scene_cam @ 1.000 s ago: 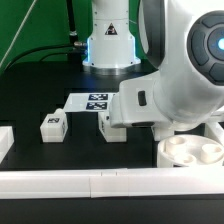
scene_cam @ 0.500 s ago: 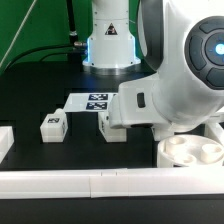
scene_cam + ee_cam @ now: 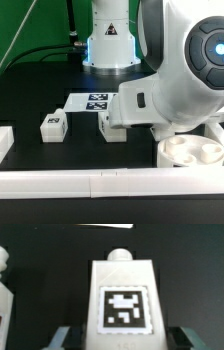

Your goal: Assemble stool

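In the wrist view a white stool leg point(image 3: 123, 297) with a black-and-white tag lies on the black table, its round peg pointing away. My gripper point(image 3: 125, 339) is closed on the leg's near end. Each finger point(image 3: 65, 336) rests against the leg's side. In the exterior view this leg point(image 3: 109, 129) lies under my hand, whose fingers are hidden by the arm. A second leg point(image 3: 52, 126) lies to the exterior view's left. The round notched seat drum point(image 3: 190, 152) sits at the front right. A third leg does not show clearly.
The marker board point(image 3: 90, 101) lies behind the legs. A long white rail point(image 3: 100, 183) runs along the front edge, and a white block point(image 3: 4, 141) sits at the left edge. Another white part point(image 3: 5, 286) shows at the wrist view's edge. The robot base point(image 3: 108, 45) stands behind.
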### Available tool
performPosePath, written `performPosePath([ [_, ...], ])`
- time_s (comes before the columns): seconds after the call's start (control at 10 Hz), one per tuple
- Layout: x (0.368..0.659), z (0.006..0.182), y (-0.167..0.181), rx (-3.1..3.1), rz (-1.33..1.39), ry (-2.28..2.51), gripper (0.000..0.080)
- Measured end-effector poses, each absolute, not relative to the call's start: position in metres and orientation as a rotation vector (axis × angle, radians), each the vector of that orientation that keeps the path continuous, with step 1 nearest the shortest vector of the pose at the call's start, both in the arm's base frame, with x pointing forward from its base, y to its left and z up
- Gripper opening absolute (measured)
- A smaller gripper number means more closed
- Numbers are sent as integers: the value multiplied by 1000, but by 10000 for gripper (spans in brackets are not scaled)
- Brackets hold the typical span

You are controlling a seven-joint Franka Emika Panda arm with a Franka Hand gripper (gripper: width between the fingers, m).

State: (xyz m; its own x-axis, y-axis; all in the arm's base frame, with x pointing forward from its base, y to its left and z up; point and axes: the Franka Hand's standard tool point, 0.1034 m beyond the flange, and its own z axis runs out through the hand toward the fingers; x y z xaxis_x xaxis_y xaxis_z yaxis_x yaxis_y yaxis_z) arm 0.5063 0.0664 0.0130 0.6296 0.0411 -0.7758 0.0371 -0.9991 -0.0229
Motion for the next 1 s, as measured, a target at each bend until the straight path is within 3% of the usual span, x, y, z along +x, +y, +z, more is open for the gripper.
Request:
performPosePath([
  [0.2, 508, 16, 67, -2825, 1340, -78, 336],
  [0.6, 546, 101, 66, -2749, 1159, 3, 337],
  [0.8, 567, 101, 65, -2830, 961, 16, 337],
  [1.0, 568, 101, 63, -2908, 730, 41, 337],
])
